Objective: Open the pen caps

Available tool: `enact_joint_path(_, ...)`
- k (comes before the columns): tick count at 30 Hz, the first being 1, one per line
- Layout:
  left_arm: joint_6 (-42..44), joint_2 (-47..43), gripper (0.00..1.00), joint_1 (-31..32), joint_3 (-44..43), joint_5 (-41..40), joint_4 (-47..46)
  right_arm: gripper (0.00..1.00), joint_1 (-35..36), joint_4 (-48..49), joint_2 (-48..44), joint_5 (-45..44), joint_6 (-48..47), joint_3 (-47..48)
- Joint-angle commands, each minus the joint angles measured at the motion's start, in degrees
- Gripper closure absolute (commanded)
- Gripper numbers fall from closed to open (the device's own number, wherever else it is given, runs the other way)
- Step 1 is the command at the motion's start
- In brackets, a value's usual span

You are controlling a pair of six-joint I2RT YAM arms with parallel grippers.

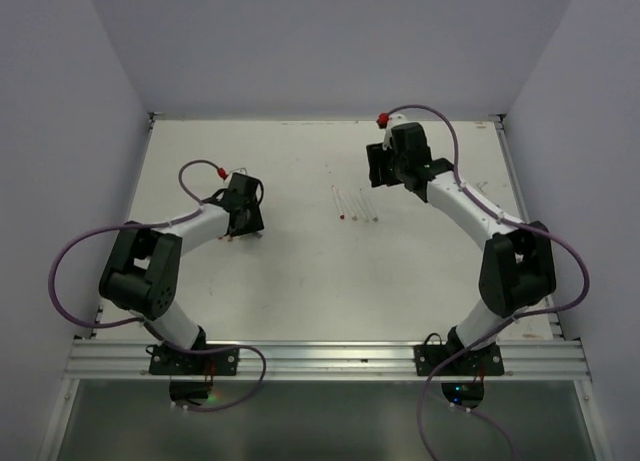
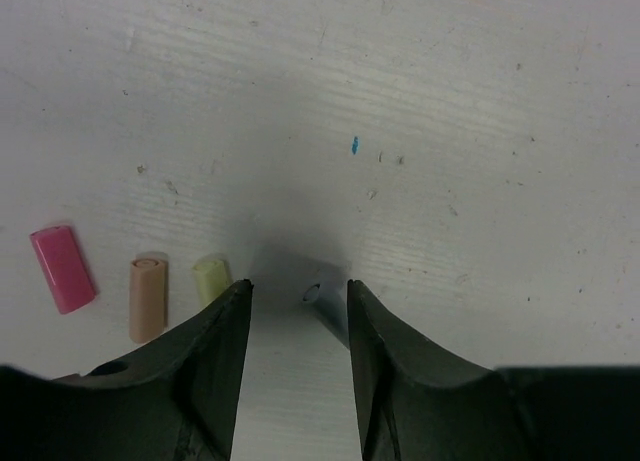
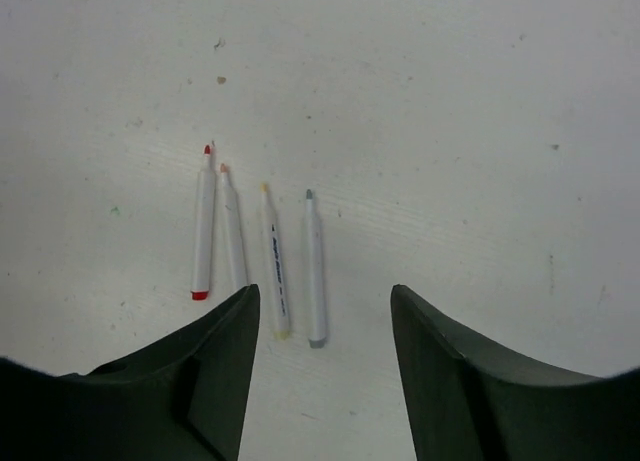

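pen caps (image 2: 147, 281) are off and down on the white table (image 2: 420, 71), right under the left wrist camera. pink cap (image 2: 62, 269) furthest out, peach cap (image 2: 147, 306) beside it, yellow cap (image 2: 211, 278) next, its lower end tucked behind a fingertip. and there's a fourth, a grey cap (image 2: 322, 297), lying in the gap of the left gripper (image 2: 298, 293), close against the finger on the view's right side; whether it touches, i cannot tell. jaws stand apart, wider than that cap, gripping nothing.

over to the other arm: right gripper (image 3: 324, 296) is spread wide too, poised over the near ends of four pens (image 3: 274, 256). the yellow and grey pen ends reach into the gap, but nothing is clamped. the pens lie side by side, nearly parallel, all bare-tipped: red on the outside, then peach, yellow, grey. red and peach sit almost against each other, grey a little apart.

from the top camera the pens show as a small cluster mid-table, between the two arms and nearer the right one. some of the caps show there as small bits just below the left gripper.
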State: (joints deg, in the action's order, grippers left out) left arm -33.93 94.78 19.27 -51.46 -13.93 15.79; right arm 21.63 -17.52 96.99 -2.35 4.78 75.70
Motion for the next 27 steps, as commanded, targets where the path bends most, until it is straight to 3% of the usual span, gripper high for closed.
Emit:
enact_joint_path(1, -1.57, -6.09, 0.52, 0.24, -1.00, -0.22, 0.99, 0.37, -2.11, -3.14, -6.27, -5.19, 1.55, -2.92)
enact_joint_path(2, -1.66, -7.23, 0.52, 0.51, -1.36, -0.13, 1.60, 0.33, -2.72, -3.22, -7.33, -5.82, 2.25, -3.71)
enact_joint_path(5, -2.10, -12.07, 0.50, 2.87, -3.46, -1.09, 2.66, 0.06, -5.54, -5.06, -11.28, -10.55, 3.31, -6.00)
enact_joint_path(6, -2.45, -14.34, 0.50, 3.84, -3.90, -1.27, 2.67, 0.01, -5.89, -6.03, -12.43, -12.57, 3.31, -7.22)
enact_joint_path(9, -3.77, -19.09, 0.48, 8.06, -3.47, 1.62, -0.66, 0.01, -7.56, -6.56, -16.21, -21.54, 2.79, -10.91)
enact_joint_path(14, -4.12, -21.92, 0.45, 16.84, -0.92, 8.30, -8.14, 0.01, -13.00, -2.00, -20.43, -24.99, -0.29, -19.44)
enact_joint_path(19, -4.04, -23.32, 0.44, 23.79, 2.68, 12.87, -12.44, 0.07, -25.90, -1.29, -21.05, -16.91, -1.25, -24.72)
enact_joint_path(27, -2.37, -25.79, 0.43, 28.46, 6.81, 17.36, -14.82, 0.27, -34.28, 4.08, -16.06, -8.99, -8.37, -24.83)
